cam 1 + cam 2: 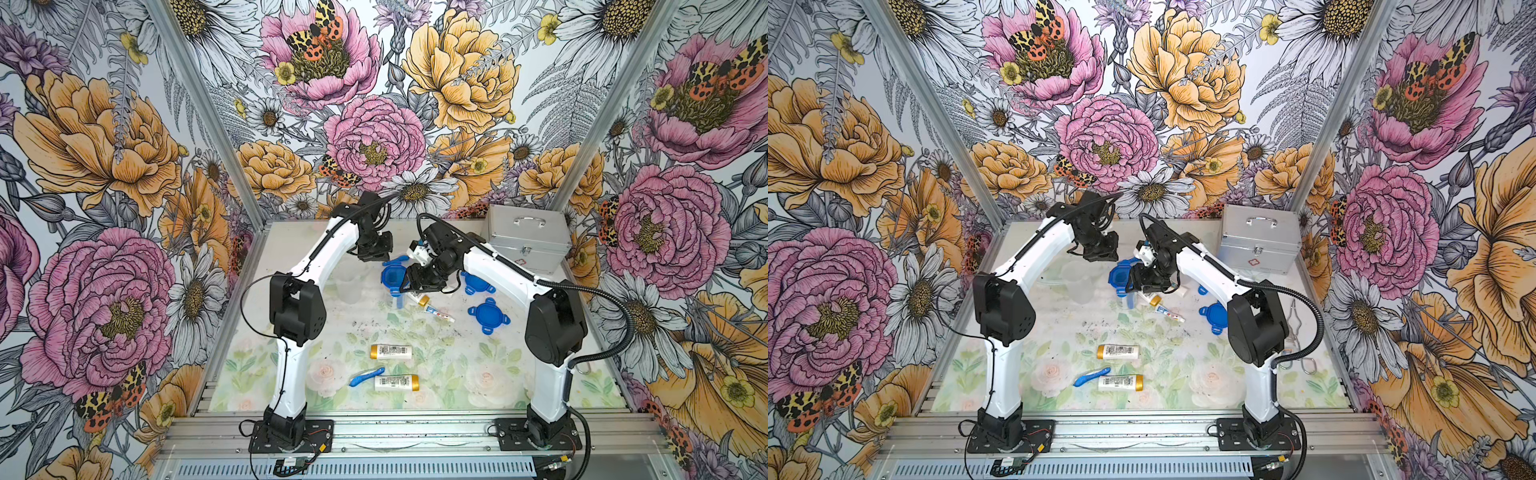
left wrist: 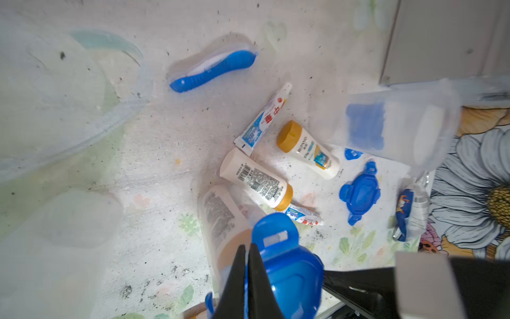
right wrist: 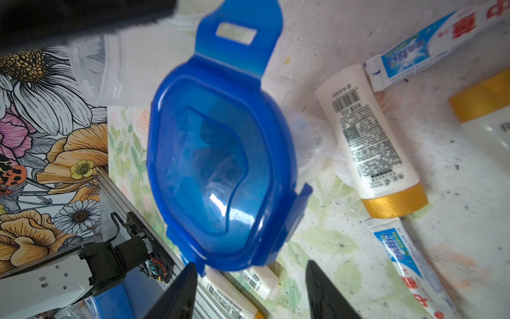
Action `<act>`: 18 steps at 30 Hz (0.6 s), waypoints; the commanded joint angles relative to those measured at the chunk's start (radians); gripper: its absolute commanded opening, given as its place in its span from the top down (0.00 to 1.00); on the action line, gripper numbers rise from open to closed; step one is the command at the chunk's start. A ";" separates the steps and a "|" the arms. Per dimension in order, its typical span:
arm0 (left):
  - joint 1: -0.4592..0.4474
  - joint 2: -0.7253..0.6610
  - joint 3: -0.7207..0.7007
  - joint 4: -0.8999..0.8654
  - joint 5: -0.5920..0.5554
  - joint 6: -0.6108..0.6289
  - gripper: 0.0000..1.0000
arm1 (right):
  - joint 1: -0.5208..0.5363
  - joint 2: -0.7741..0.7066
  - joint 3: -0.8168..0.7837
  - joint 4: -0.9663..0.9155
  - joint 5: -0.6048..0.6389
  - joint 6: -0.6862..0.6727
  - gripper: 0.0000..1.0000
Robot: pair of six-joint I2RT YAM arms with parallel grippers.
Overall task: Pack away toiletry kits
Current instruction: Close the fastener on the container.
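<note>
The floral-print counter [image 1: 457, 361] carries a silver metal case [image 1: 525, 237] at 1 o'clock. Near the centre, a clear plastic cup [image 1: 395, 298] bears a blue four-tabbed lid [image 1: 392, 277]. The left tool [image 2: 246, 248], at the lid's 11 o'clock, is pressed fully closed. The right tool [image 3: 251, 265], at 3 o'clock, holds the lidded cup. Two white gold-capped bottles [image 1: 390, 351] and a blue toothbrush [image 1: 366, 376] lie at 6 o'clock.

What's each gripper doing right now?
Left gripper: closed beside the blue lid; grip cannot be told.
Right gripper: part shut, holding the lidded cup.
</note>
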 commanded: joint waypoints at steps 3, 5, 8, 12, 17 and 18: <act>-0.015 -0.049 -0.037 -0.023 -0.057 0.024 0.98 | 0.008 0.026 0.004 0.011 0.034 -0.014 0.38; -0.019 -0.067 -0.062 -0.022 -0.069 0.026 0.99 | 0.004 0.031 0.004 0.011 0.036 -0.011 0.38; -0.024 -0.096 -0.110 -0.022 -0.081 0.026 1.00 | 0.001 0.038 0.011 0.011 0.038 -0.013 0.38; -0.032 -0.137 -0.179 -0.022 -0.088 0.025 1.00 | -0.007 0.053 0.021 0.011 0.034 -0.017 0.38; -0.054 -0.165 -0.234 -0.021 -0.091 0.020 1.00 | -0.016 0.068 0.036 0.011 0.034 -0.024 0.38; -0.060 -0.169 -0.240 -0.020 -0.092 0.017 1.00 | -0.019 0.070 0.040 0.011 0.034 -0.025 0.37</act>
